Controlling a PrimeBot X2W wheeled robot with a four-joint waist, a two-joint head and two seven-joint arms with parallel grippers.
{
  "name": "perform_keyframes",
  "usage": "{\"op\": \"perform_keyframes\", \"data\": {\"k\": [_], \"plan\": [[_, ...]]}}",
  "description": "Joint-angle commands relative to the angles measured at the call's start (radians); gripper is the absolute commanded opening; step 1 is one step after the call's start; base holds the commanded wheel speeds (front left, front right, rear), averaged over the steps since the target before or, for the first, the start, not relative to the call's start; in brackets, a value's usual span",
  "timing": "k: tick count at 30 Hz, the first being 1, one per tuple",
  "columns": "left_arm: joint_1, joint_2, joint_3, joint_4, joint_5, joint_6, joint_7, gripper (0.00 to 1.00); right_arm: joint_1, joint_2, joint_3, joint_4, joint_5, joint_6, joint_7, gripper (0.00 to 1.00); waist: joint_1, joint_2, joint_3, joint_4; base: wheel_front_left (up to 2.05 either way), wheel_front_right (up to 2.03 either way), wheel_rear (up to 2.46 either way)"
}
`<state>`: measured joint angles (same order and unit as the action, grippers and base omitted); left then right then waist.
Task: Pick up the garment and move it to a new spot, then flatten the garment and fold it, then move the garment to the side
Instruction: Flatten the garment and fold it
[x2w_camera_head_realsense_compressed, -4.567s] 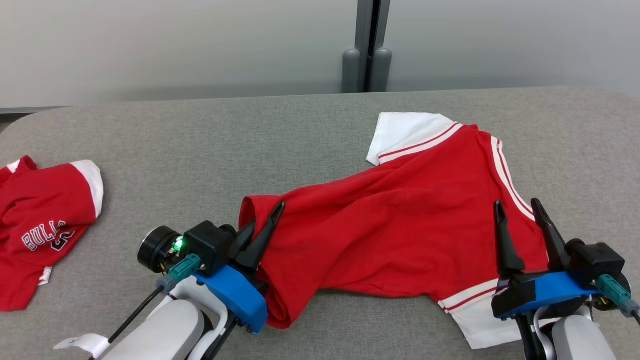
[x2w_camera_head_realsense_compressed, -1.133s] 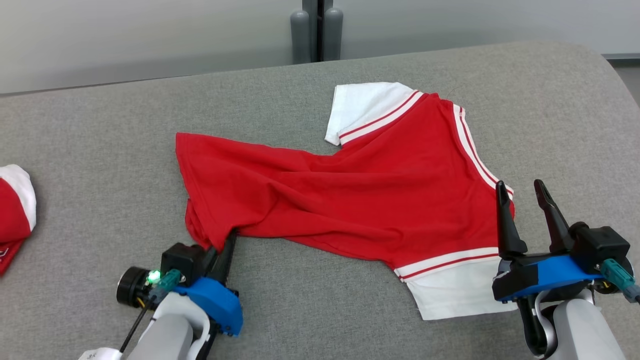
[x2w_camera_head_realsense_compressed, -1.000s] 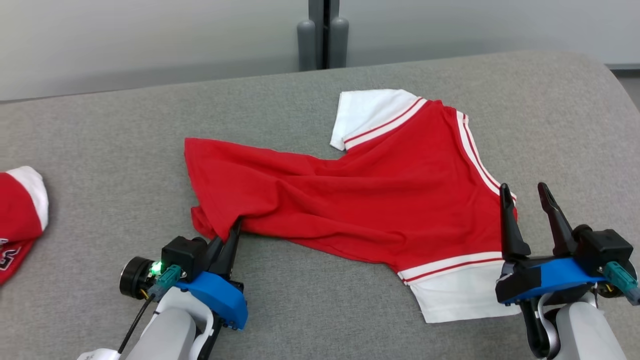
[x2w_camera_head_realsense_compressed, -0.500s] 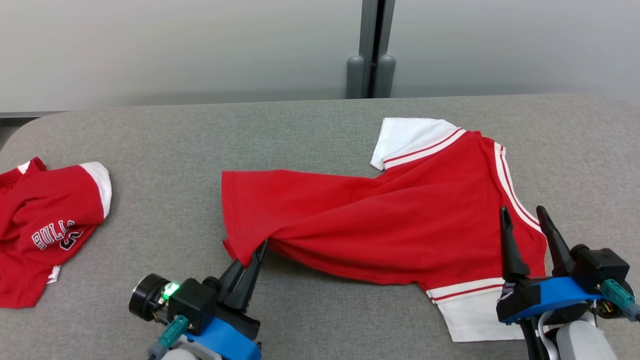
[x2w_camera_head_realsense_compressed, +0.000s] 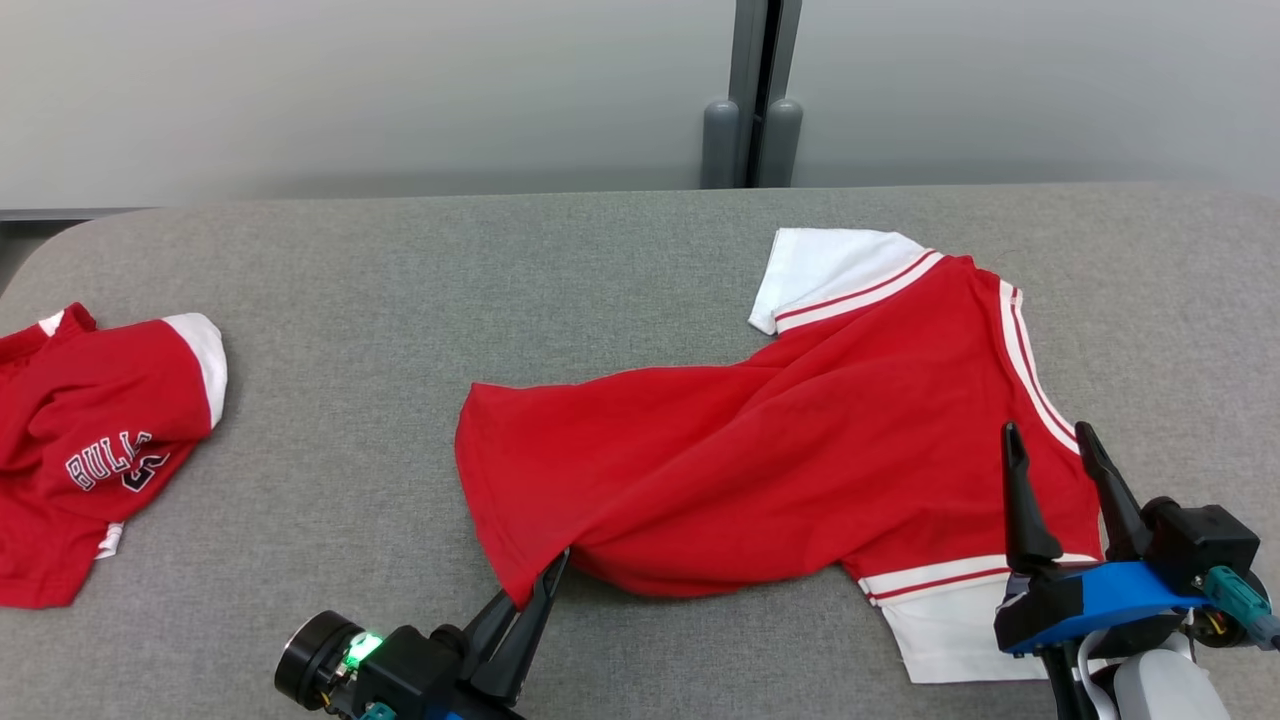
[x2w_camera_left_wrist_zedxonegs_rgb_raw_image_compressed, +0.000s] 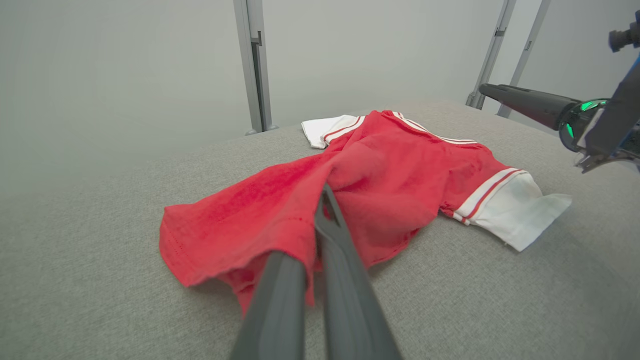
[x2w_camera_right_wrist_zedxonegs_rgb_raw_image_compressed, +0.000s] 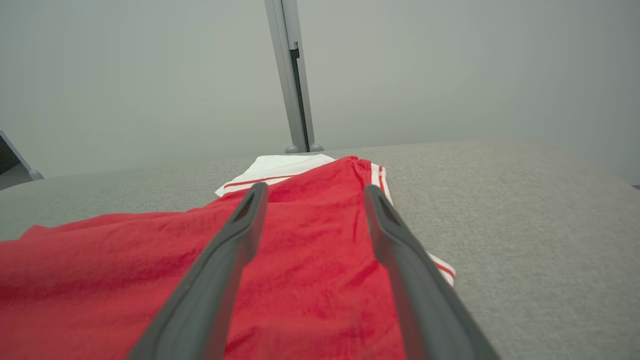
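Garment: red knit T-shirt with white striped sleeves, rumpled, right of centre on the grey felt surface.
Left gripper: fingers together, clamped on the near hem corner; the left wrist view shows it raised.
Right gripper: fingers apart over the red body by the neckline.
Head view adds a second red shirt at the left edge.

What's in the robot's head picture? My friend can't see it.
A red shirt with white sleeves lies rumpled on a grey table, and the robot's left gripper, fingers shut, pinches its near hem corner. The right gripper hangs open by the nearer white sleeve. Another red shirt lies crumpled at far left.
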<state>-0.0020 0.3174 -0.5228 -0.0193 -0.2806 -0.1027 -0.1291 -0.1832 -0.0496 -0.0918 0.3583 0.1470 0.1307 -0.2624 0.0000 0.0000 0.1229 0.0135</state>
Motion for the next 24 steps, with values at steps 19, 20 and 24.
{"op": "perform_keyframes", "data": {"k": [19,20,24], "plan": [[-0.159,0.057,0.112,0.182,-0.037,0.013,-0.069,0.0,-0.043,-0.001,-0.004,0.01,-0.028,0.0,-0.004,1.0,0.0,0.0,0.053,-0.062,0.0,0.0,0.0],[-0.176,0.059,0.114,0.202,-0.037,0.01,-0.07,0.0,-0.047,-0.001,-0.005,0.01,-0.029,0.0,-0.004,1.0,0.0,0.0,0.057,-0.066,0.0,0.0,0.0],[-0.244,0.061,0.118,0.283,-0.043,0.001,-0.086,0.0,-0.061,-0.002,-0.001,0.01,-0.031,0.0,-0.004,1.0,0.0,0.0,0.078,-0.091,0.0,0.0,0.0]]}}
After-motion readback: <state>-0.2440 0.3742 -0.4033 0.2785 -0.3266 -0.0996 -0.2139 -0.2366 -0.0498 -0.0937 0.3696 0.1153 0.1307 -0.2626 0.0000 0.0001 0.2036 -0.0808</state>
